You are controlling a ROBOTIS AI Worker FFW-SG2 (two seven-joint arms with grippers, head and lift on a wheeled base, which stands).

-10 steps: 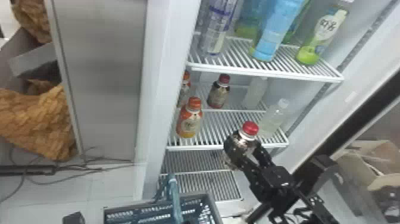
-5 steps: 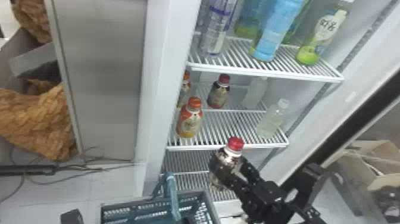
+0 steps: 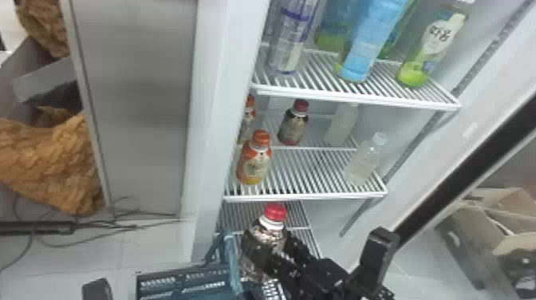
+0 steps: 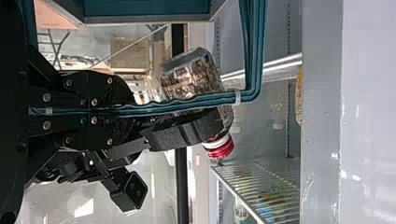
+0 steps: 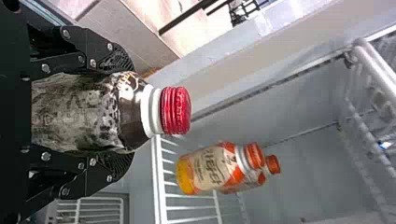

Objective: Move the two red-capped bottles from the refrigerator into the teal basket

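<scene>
Red-capped bottle (image 5: 88,114) looks ready for drop-off: your right hand (image 5: 117,113)'s closed round it beside the handle (image 4: 254,51) your left hand (image 4: 122,111)'s clamped on. Clear that, lower into the teal basket (image 3: 179,270); other red-cap (image 3: 294,127)'s toward the shelf (image 3: 307,196)'s back edge.

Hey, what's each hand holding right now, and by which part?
The right hand holds a red-capped bottle by the sides of its body, below the neck. The left hand holds the teal basket by its handle.

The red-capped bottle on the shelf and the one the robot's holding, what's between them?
The wire shelf: its bars and front edge, in the head view.
</scene>
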